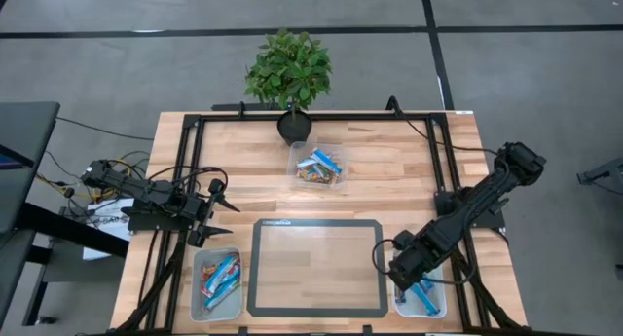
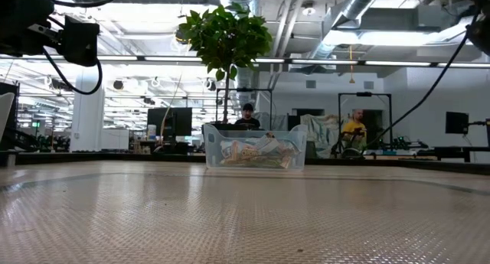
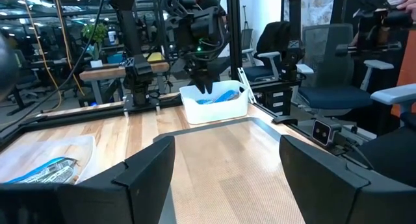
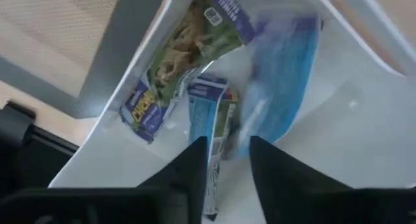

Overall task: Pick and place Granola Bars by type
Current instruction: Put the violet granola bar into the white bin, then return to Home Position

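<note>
Granola bars sit in three bins. The clear middle bin (image 1: 318, 166) (image 2: 255, 149) holds blue and orange bars. The left bin (image 1: 216, 282) holds blue and reddish ones. The white right bin (image 1: 433, 302) (image 4: 364, 120) holds blue-wrapped bars (image 4: 211, 120), one with a green picture (image 4: 182, 62) and one blurred (image 4: 279, 74). My right gripper (image 1: 407, 278) (image 4: 229, 146) hangs over the right bin, pointing down, its fingers a narrow gap apart above the bars. My left gripper (image 1: 222, 202) (image 3: 227, 178) waits, open wide, near the table's left edge.
A dark-framed grey mat (image 1: 316, 268) lies between the left and right bins. A potted plant (image 1: 289, 78) stands at the far edge behind the middle bin. A black frame rail (image 1: 311, 115) runs around the tabletop. People sit in the room beyond.
</note>
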`<state>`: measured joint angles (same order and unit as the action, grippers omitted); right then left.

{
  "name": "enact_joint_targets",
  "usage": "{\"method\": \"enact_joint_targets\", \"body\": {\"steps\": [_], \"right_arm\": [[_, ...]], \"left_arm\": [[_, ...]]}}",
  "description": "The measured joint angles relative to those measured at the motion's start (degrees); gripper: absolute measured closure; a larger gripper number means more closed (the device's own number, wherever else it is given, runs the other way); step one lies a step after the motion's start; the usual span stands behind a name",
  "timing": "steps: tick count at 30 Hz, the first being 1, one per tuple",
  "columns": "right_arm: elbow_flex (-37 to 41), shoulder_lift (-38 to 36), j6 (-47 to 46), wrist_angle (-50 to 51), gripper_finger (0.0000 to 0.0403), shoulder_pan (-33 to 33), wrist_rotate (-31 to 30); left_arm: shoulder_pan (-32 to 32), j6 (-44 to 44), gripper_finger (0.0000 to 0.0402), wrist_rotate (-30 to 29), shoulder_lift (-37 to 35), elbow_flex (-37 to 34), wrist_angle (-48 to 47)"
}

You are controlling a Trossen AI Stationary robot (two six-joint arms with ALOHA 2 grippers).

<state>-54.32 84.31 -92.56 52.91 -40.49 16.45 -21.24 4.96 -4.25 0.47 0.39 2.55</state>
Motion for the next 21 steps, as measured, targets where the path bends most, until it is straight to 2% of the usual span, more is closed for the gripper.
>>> {"method": "enact_joint_targets", "body": {"steps": [7, 12, 16, 21], "right_arm": [[0.3, -1.9, 3.9, -5.9, 0.0227, 0.0, -0.2], [-2.2, -4.3, 9.6, -11.0, 0.0204, 1.3, -4.0], [-6.8, -5.8, 24.7, -13.7, 0.0203, 3.8, -6.1], [-11.9, -8.3, 54.5, -19.6, 0.0212, 7.7, -8.3]], "left_arm": [[0.0, -0.1, 0.0132, 0.0, 0.0, 0.0, 0.0], [0.0, 0.4, 0.0132, 0.0, 0.0, 0.0, 0.0], [0.0, 0.0, 0.0132, 0.0, 0.0, 0.0, 0.0], [0.0, 0.0, 0.0132, 0.0, 0.0, 0.0, 0.0]]}}
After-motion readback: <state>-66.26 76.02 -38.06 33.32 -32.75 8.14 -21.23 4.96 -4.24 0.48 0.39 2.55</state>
